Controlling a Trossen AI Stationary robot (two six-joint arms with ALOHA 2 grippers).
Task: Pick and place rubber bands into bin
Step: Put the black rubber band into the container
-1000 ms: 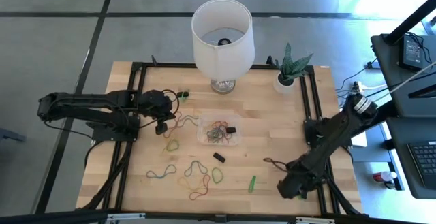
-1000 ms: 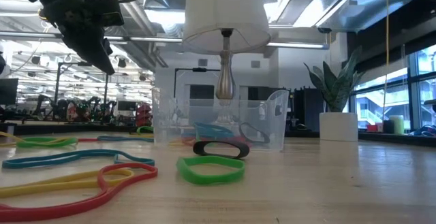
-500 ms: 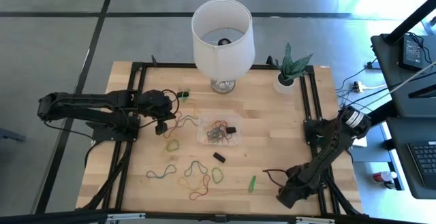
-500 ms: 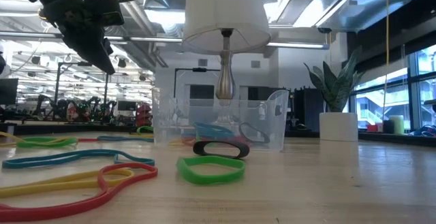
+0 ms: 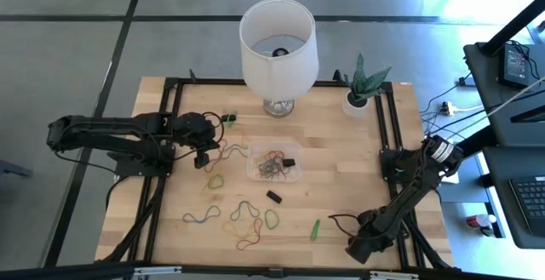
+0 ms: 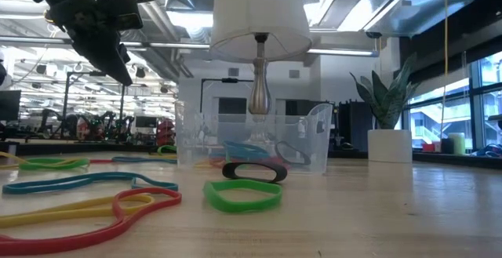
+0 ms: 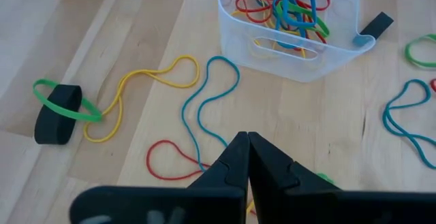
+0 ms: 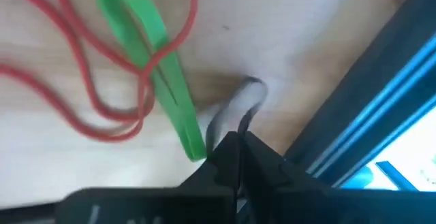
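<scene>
Low, right end effector [image 5: 352, 251] at table [image 5: 358, 157] front edge, closed

We found no readable text, label, brand, number or sign in any of the views. Nothing legible stood on the things on the desk or in the room behind it.
</scene>
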